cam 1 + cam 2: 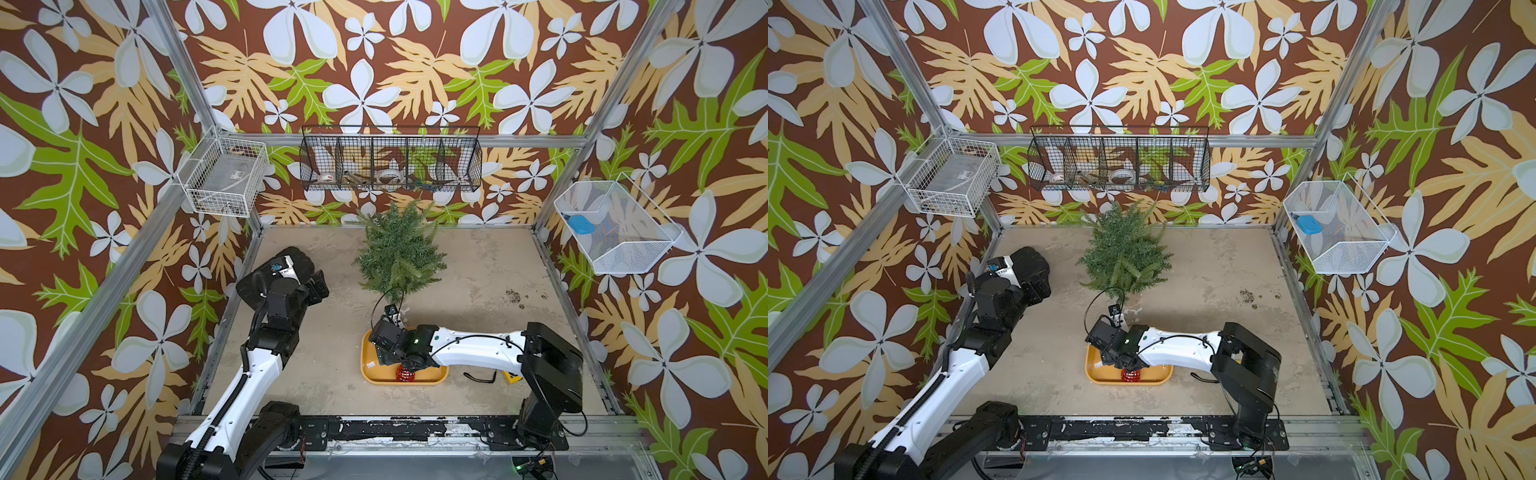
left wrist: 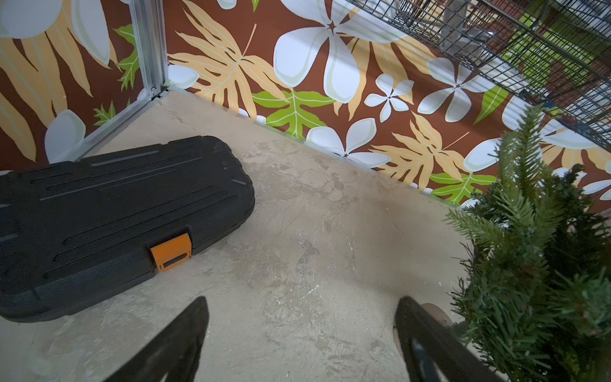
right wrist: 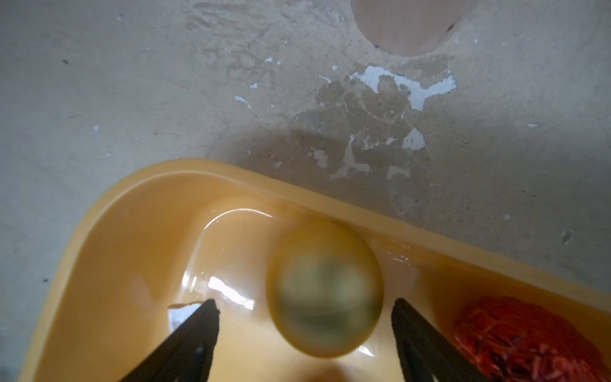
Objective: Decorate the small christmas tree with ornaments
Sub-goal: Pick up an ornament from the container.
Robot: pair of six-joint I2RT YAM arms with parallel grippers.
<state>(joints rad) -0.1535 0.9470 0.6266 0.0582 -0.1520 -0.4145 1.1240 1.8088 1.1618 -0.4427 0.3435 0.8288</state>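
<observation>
1. Two ornaments were all I could make out, both lying in the shallow yellow plastic tray [image 3: 99, 215] at the front of the mottled grey worktop [image 1: 478, 270]. One was a smooth shiny gold ball bauble [image 3: 325, 287], and a glittery faceted red ball bauble [image 3: 515, 337] lay just beside it. I could not find a third; the right arm covered much of the tray in both top views.
2. The small bushy dark-green artificial christmas tree [image 1: 399, 249] stood upright toward the back of the worktop, apart from the tray. I saw nothing hanging in its fronds, so by my reckoning no decorating was done yet.
3. The right pincer [image 3: 305, 301] hung low over the tray with its jaws apart, one on each side of the gold bauble and neither touching it. The bauble looked blurred in the wrist view, so I could not tell whether it was rolling.
4. The left pincer [image 2: 301, 299] was spread and empty, over bare worktop between the tree and a black ribbed plastic case with an orange latch [image 2: 115, 215].
5. What was left, as I judged it, was to close on the gold bauble, carry it to the tree, then do the same with the red one.
</observation>
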